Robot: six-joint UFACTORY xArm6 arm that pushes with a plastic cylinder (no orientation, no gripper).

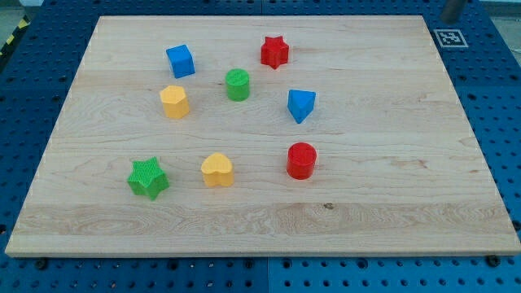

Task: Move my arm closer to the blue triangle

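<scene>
The blue triangle (300,105) lies right of the board's centre. A grey rod end shows at the view's top right edge, so my tip (450,19) is just past the board's far right corner, far up and to the right of the blue triangle. Nothing touches the triangle. The nearest blocks to it are the red cylinder (301,160) below it, the green cylinder (238,85) to its left and the red star (275,51) up and to its left.
A blue cube (181,60), a yellow hexagon (174,102), a yellow heart (217,170) and a green star (148,178) lie on the left half of the wooden board (391,187). A black-and-white marker tag (450,37) sits by the top right corner.
</scene>
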